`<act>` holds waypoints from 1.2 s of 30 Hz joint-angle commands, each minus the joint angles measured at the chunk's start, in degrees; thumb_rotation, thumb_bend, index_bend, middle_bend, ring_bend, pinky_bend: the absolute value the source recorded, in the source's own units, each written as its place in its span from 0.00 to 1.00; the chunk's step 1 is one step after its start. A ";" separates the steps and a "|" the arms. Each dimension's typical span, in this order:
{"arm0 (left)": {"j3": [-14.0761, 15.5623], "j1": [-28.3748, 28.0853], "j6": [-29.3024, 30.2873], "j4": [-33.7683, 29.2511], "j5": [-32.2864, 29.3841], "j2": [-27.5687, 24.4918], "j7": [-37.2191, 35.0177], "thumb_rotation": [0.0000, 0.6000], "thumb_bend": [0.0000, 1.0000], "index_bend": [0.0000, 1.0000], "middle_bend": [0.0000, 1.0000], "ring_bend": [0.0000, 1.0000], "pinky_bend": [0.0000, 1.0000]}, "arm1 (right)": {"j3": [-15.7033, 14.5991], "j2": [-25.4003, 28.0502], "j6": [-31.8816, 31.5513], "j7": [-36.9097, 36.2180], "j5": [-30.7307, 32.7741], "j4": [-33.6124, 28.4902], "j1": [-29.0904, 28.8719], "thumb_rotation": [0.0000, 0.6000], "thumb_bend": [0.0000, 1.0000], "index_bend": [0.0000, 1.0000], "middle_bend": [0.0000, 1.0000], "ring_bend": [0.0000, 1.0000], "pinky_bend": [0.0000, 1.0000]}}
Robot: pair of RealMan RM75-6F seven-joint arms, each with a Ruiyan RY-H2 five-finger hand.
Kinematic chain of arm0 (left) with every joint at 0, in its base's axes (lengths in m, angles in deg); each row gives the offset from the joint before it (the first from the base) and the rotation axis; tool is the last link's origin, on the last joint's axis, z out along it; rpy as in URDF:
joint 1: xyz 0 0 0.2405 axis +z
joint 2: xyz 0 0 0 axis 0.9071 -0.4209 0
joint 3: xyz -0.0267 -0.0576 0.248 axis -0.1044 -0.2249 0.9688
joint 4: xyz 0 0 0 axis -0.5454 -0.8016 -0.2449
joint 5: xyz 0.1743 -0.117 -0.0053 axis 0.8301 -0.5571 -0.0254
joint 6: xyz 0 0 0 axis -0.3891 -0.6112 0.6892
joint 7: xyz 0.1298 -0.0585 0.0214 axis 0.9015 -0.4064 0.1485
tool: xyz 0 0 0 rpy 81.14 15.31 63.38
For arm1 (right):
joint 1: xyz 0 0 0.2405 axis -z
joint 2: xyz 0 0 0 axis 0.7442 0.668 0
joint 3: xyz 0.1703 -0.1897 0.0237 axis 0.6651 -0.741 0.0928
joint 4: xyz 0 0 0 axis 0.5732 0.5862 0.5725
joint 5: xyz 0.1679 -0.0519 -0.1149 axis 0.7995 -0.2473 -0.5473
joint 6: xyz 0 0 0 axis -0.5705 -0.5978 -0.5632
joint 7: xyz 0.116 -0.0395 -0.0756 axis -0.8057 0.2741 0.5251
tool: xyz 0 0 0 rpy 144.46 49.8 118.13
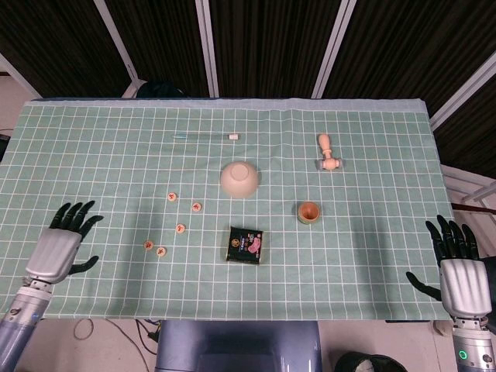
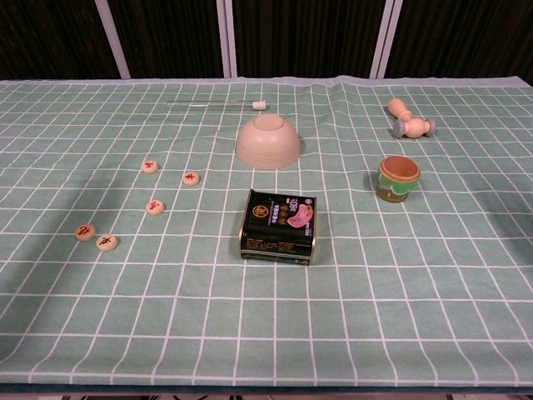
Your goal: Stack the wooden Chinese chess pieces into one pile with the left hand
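Currently unstacked, five round wooden Chinese chess pieces lay flat on the left half of the green grid-patterned tablecloth [image 2: 433, 317], each apart from the others. The far-right piece [image 2: 191, 177] sat nearest the middle of the table. The middle piece [image 2: 155, 207] lay nearer the front edge. The two near pieces, one on the left [image 2: 85, 232] and one on the right [image 2: 107, 242], lay just beside each other without touching. All five showed red characters on their top faces.

The left hand [image 1: 60, 246] hovered over the near-left corner of the cloth, well apart from the pieces, fingers spread and holding nothing. The right hand [image 1: 456, 265] stood at the near-right edge, fingers likewise spread and empty. Neither hand appeared in the chest view.

An upturned beige bowl [image 2: 267, 142] sat near the centre. A dark rectangular tin [image 2: 278, 226] lay nearer than the bowl. A small green-and-orange cup [image 2: 397, 178] stood upright to the right. A small wooden mallet-shaped toy [image 2: 409, 118] lay at the far right. A thin clear rod with a white tip [image 2: 218, 104] lay beyond the bowl.
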 commanded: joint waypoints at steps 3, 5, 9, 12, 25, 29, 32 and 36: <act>-0.08 -4.61 -5.49 0.66 -4.58 6.78 8.73 1.00 0.18 0.27 0.00 0.00 0.00 | 0.12 0.08 0.02 -0.12 0.23 -0.13 0.05 1.00 0.23 0.09 0.01 0.00 0.00; -0.02 -5.33 -6.33 1.31 -5.95 8.71 10.20 1.00 0.18 0.28 0.00 0.00 0.00 | 0.20 0.12 0.07 -0.30 0.44 -0.24 0.07 1.00 0.23 0.09 0.01 0.00 0.00; -0.02 -6.74 -7.58 3.31 -8.41 12.12 12.90 1.00 0.18 0.32 0.00 0.00 0.00 | 0.30 0.20 0.11 -0.47 0.64 -0.32 0.08 1.00 0.23 0.09 0.01 0.00 0.00; 0.14 -7.73 -8.16 5.28 -9.79 14.56 15.16 1.00 0.21 0.35 0.00 0.00 0.00 | 0.33 0.24 0.15 -0.63 0.73 -0.39 0.09 1.00 0.23 0.09 0.01 0.00 0.00; 0.53 -10.84 -9.04 10.85 -11.86 21.29 18.32 1.00 0.25 0.41 0.00 0.00 0.00 | 0.69 0.39 0.29 -1.05 1.39 -0.55 0.08 1.00 0.23 0.09 0.01 0.00 0.00; 0.59 -11.48 -9.46 11.94 -12.71 22.49 18.15 1.00 0.25 0.42 0.00 0.00 0.00 | 0.73 0.38 0.25 -1.07 1.48 -0.58 0.11 1.00 0.23 0.09 0.01 0.00 0.00; 0.70 -12.01 -9.57 12.57 -12.91 22.98 18.41 1.00 0.26 0.43 0.00 0.00 0.00 | 0.75 0.34 0.26 -1.01 1.54 -0.58 0.11 1.00 0.23 0.09 0.01 0.00 0.00; 0.84 -12.55 -9.50 12.79 -12.99 23.46 18.47 1.00 0.27 0.44 0.00 0.00 0.00 | 0.80 0.31 0.23 -0.92 1.59 -0.58 0.11 1.00 0.23 0.09 0.01 0.00 0.00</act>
